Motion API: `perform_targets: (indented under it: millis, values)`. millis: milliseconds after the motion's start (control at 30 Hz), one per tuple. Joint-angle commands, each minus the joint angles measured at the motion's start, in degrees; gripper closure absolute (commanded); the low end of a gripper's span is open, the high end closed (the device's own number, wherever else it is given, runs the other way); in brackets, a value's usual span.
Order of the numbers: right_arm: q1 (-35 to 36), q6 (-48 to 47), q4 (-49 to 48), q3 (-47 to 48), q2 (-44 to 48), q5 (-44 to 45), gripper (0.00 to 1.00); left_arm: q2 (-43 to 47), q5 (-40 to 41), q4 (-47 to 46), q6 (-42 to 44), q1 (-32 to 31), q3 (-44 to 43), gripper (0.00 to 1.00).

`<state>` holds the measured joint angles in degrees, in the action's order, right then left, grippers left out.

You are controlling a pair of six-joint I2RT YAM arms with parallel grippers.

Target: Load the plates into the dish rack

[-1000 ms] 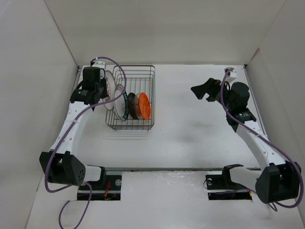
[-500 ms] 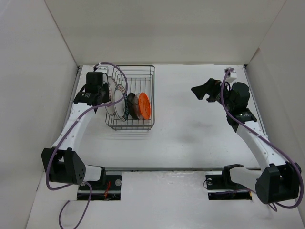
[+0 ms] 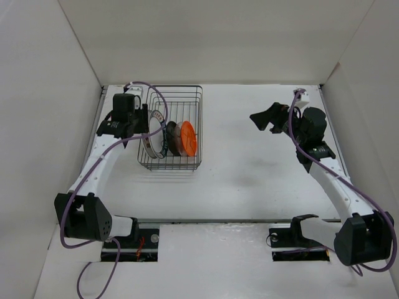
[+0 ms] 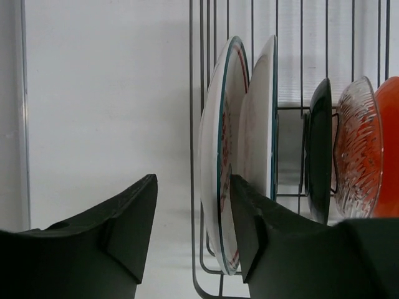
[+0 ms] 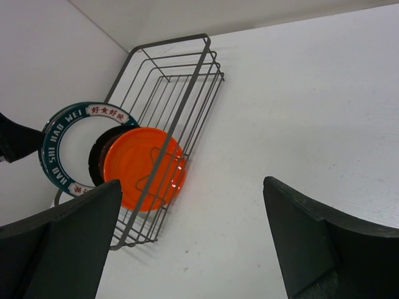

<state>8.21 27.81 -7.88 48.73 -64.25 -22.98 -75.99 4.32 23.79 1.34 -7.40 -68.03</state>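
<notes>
The dish rack [image 3: 201, 124] stands at the back left with five plates upright in it. From left to right in the left wrist view they are the grey-rimmed plate [image 4: 215, 143], the teal-rimmed plate [image 4: 262, 124], the black plate [image 4: 319, 149], the clear plate [image 4: 355, 149] and the orange plate [image 4: 389, 149]. My left gripper [image 4: 192, 187] is open astride the grey-rimmed plate's edge and the rack's left wall [image 4: 190, 93]. Its right finger [image 4: 249, 230] rests against the plate and its left finger [image 4: 131, 230] is well apart. My right gripper [image 3: 265, 118] is open and empty, raised at the right.
White enclosure walls [image 3: 75, 93] stand close to the rack's left and behind it. The right wrist view shows the rack [image 5: 199, 68] with the orange plate [image 5: 140, 168] and the lettered teal rim [image 5: 62, 137], and bare white table [image 5: 280, 124] to its right.
My left gripper has carried the grey-rimmed plate down into the rack beside the teal-rimmed plate. The right arm has not moved.
</notes>
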Motion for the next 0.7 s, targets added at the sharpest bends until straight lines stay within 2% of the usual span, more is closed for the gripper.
perform_targets:
  millis: [0,67,100,133,200,233,433,667]
  values:
    - [-0.39,-0.92,-1.44,0.23,-0.26,-0.84,0.01,2.51,-0.63,-0.42,0.24,0.19,-2.27,0.52]
    - [-0.39,-0.92,-1.44,0.75,-0.26,-0.84,0.01,3.91,-0.63,0.20,0.77,0.19,-3.51,0.42]
    - [-0.39,-0.92,-1.44,0.75,-0.79,-0.84,0.01,4.44,0.33,0.20,1.29,0.19,-4.82,0.34]
    - [-0.39,-1.53,-0.57,1.62,-0.79,-0.84,0.01,5.49,1.65,0.81,1.29,0.19,-5.53,0.20]
    - [-0.39,-3.54,3.37,4.77,-0.79,-0.84,0.01,6.55,3.50,0.82,1.81,0.19,-7.02,0.04]
    - [-0.39,-4.69,5.57,6.36,-0.79,0.03,0.01,7.42,4.11,1.34,1.82,0.19,-8.60,0.00]
    - [-0.39,-12.42,27.79,21.12,-0.71,9.69,0.01,12.17,3.51,1.87,1.82,3.00,-13.08,0.00]
    - [-0.39,-10.23,37.91,28.24,7.54,19.19,0.01,15.87,5.26,2.40,-1.69,3.62,-20.99,0.00]
